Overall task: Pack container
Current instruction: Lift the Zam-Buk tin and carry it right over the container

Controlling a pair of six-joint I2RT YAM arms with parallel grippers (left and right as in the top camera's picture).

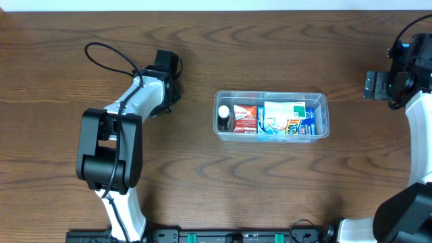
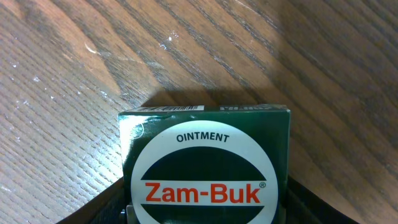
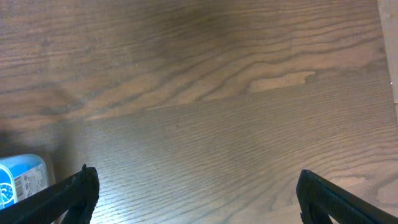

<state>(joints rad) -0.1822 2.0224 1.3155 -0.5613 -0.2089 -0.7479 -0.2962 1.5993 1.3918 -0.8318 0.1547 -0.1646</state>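
The clear plastic container (image 1: 322, 101) sits at the table's centre. It holds a white-capped bottle (image 1: 223, 116), a red package (image 1: 244, 119) and blue and white boxes (image 1: 289, 119). My left gripper (image 2: 205, 208) is part open around a dark green Zam-Buk ointment box (image 2: 205, 162) with a white oval label, just above the wood. In the overhead view this gripper (image 1: 167, 75) is left of the container and hides the box. My right gripper (image 3: 199, 193) is open and empty over bare wood, at the far right in the overhead view (image 1: 375, 85).
A light blue package with a barcode (image 3: 22, 177) shows at the lower left edge of the right wrist view. The container's pale right edge (image 3: 388, 50) is close to the right gripper. A black cable (image 1: 111, 57) loops behind the left arm.
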